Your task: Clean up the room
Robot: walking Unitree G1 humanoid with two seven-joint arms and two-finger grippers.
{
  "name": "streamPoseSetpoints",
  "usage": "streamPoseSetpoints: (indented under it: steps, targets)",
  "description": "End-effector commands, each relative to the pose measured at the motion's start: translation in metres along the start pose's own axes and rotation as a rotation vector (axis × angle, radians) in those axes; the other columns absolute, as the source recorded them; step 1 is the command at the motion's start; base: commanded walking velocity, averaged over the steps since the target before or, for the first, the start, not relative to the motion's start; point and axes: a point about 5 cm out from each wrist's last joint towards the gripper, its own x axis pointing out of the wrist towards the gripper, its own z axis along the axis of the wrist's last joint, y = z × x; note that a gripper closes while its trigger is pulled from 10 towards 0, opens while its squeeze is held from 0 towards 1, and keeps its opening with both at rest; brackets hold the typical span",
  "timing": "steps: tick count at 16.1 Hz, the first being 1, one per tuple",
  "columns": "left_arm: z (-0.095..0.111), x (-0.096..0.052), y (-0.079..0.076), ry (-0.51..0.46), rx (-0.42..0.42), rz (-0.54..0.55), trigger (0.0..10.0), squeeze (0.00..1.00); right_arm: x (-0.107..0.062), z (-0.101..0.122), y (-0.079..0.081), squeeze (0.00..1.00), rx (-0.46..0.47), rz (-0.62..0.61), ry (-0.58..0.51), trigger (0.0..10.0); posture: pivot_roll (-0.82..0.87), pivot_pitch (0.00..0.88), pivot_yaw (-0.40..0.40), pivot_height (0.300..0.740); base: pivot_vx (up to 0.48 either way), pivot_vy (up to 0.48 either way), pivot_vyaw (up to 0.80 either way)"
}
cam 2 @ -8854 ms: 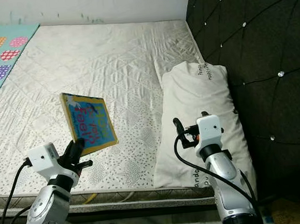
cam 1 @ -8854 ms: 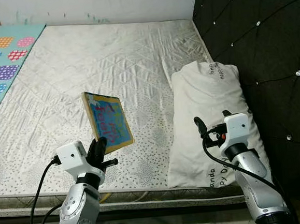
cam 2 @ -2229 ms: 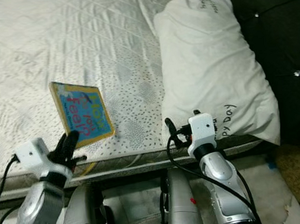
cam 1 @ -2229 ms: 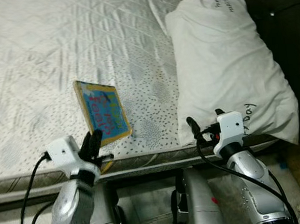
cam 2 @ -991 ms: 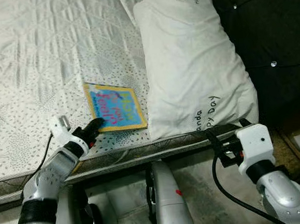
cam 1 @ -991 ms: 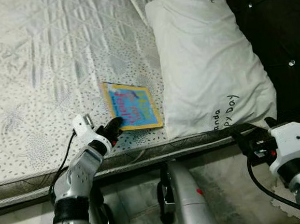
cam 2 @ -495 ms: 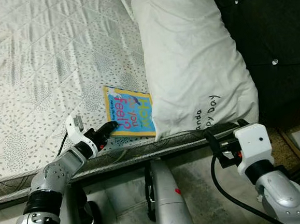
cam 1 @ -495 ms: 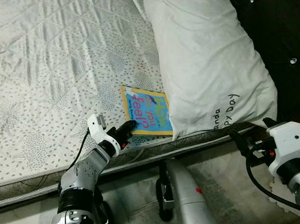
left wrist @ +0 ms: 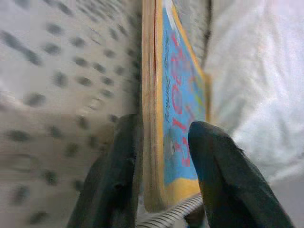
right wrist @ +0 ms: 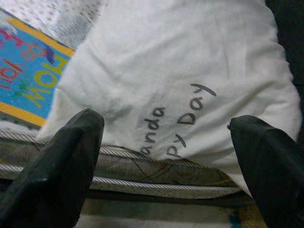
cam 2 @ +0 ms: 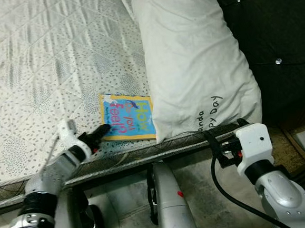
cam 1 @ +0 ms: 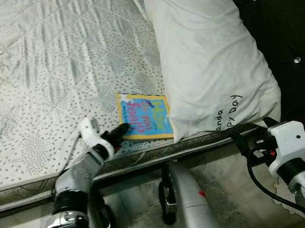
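Note:
A blue and yellow children's book [cam 1: 144,122] lies flat on the white quilted mattress [cam 1: 44,75] near its front edge, its far side touching the white pillow [cam 1: 212,62]. My left gripper [cam 1: 119,131] is shut on the book's near edge; in the left wrist view one finger [left wrist: 121,161] lies under the book [left wrist: 178,95] and the other on its cover. My right gripper [cam 1: 252,132] hangs open in front of the bed, below the pillow's near end. In the right wrist view its fingers [right wrist: 71,152] stand wide apart before the pillow [right wrist: 180,71].
A black tufted headboard [cam 1: 283,30] rises right of the pillow. The mattress's front edge [cam 1: 146,162] runs across beneath my left gripper and just ahead of my right one. Below it are my own silver legs [cam 1: 186,201] and the pale floor [cam 1: 228,203].
The book, held upright above the bed seconds ago, now lies flat against the pillow. In the last half second the left arm dropped lower and the book shifted slightly left. The right gripper barely moved.

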Motion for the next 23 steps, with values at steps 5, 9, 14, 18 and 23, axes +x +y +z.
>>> streamPoseSetpoints:
  steps: [5,9,14,18,23]
  targets:
    - [-0.003,-0.003,0.017,0.031,0.07,0.104,10.0,1.0,0.001,-0.003,0.005,0.0,0.09,0.103,0.03,10.0,-0.34,0.333,-0.141,0.606,0.0,0.0,0.0]
    - [0.004,-0.007,0.02,-0.065,0.146,0.173,10.0,1.0,0.007,-0.003,0.008,0.0,0.126,0.138,0.024,10.0,-0.31,0.311,-0.126,0.606,0.0,0.0,0.0]
    - [-0.011,-0.048,-0.004,-0.218,0.229,0.2,10.0,1.0,0.028,0.0,0.023,0.0,0.208,0.177,-0.029,10.0,-0.22,0.263,-0.074,0.606,0.0,0.0,0.0]
    - [-0.01,-0.096,-0.01,-0.34,0.258,0.308,10.0,1.0,0.045,-0.004,0.034,0.0,0.284,0.142,-0.052,10.0,-0.15,0.214,-0.032,0.606,0.0,0.0,0.0]
    - [-0.016,-0.104,-0.033,-0.349,0.376,0.22,10.0,1.0,0.076,-0.012,0.045,0.0,0.338,-0.017,0.009,10.0,-0.12,0.145,0.011,0.606,0.0,0.0,0.0]
